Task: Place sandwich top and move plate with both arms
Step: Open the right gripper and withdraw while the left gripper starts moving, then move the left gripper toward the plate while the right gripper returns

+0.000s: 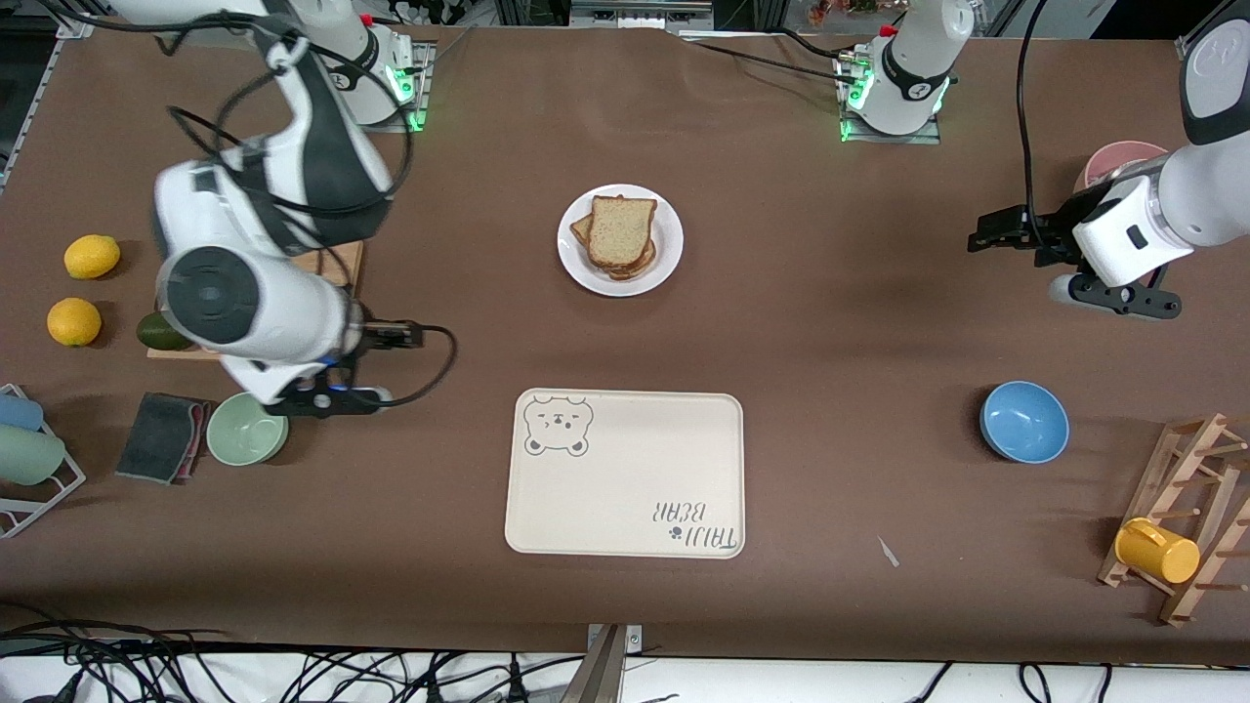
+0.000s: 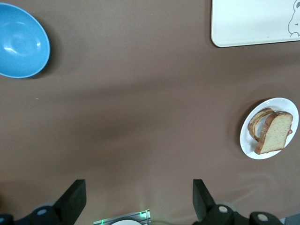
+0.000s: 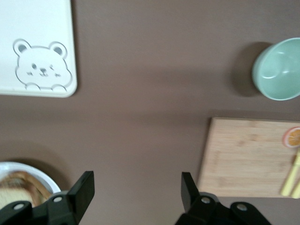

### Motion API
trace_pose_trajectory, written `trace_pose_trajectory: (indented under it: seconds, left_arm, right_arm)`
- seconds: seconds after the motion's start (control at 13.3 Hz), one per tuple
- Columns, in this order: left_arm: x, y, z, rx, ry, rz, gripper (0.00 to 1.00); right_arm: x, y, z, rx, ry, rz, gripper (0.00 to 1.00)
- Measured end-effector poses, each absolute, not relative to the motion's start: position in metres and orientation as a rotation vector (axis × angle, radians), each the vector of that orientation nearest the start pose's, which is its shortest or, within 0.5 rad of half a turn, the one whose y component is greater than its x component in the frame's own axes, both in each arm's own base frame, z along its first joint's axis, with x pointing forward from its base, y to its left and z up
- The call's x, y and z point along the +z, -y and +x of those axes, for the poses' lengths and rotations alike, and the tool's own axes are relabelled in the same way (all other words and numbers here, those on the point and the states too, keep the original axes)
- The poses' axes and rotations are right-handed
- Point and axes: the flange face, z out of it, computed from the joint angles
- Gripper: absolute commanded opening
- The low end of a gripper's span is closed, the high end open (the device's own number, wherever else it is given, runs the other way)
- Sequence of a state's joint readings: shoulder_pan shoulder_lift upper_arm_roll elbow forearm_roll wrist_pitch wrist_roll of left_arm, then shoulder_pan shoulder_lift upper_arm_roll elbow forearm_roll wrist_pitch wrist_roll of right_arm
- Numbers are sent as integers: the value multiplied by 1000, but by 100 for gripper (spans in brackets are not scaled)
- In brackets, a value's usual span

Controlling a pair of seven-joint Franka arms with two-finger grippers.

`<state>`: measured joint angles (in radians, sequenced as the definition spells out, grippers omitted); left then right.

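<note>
Speckled sandwich top (image 1: 619, 228) caps the stack on round plate (image 1: 666, 256).

You've got the high front camera facing both arms across the tabletop (image 1: 830, 322), each wrist camera looking straight down, all three sharing the plate (image 1: 668, 244).

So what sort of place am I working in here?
Most likely a robotics lab tabletop staged as a kitchen: a brown-covered table with a round white plate of sliced bread, a cream bear-print tray, a wooden mug rack, and cables along the edges.
</note>
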<state>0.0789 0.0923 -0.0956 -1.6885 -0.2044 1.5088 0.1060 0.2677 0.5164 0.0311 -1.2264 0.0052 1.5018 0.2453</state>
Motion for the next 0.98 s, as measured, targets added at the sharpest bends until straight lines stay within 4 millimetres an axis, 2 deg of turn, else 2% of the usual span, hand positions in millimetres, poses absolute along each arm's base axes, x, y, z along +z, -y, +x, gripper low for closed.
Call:
trace_pose_trajectory:
  seconds: [0.3, 0.45, 0.6, 0.75, 0.98]
  left_arm:
    - [474, 36, 572, 562, -161, -3382, 100]
    - [463, 44, 582, 546, -121, -3477, 100]
    - [465, 47, 592, 459, -58, -3561, 100]
    - [466, 50, 593, 467, 9, -3591, 100]
    - [460, 55, 594, 509, 85, -3586, 100]
  right_arm:
    - [498, -114, 650, 376, 140, -3135, 83]
    - [504, -76, 643, 344, 117, -3126, 84]
    - [498, -42, 630, 249, 90, -3115, 100]
    - [494, -22, 608, 204, 79, -3095, 100]
    - [511, -7, 590, 162, 79, -3080, 100]
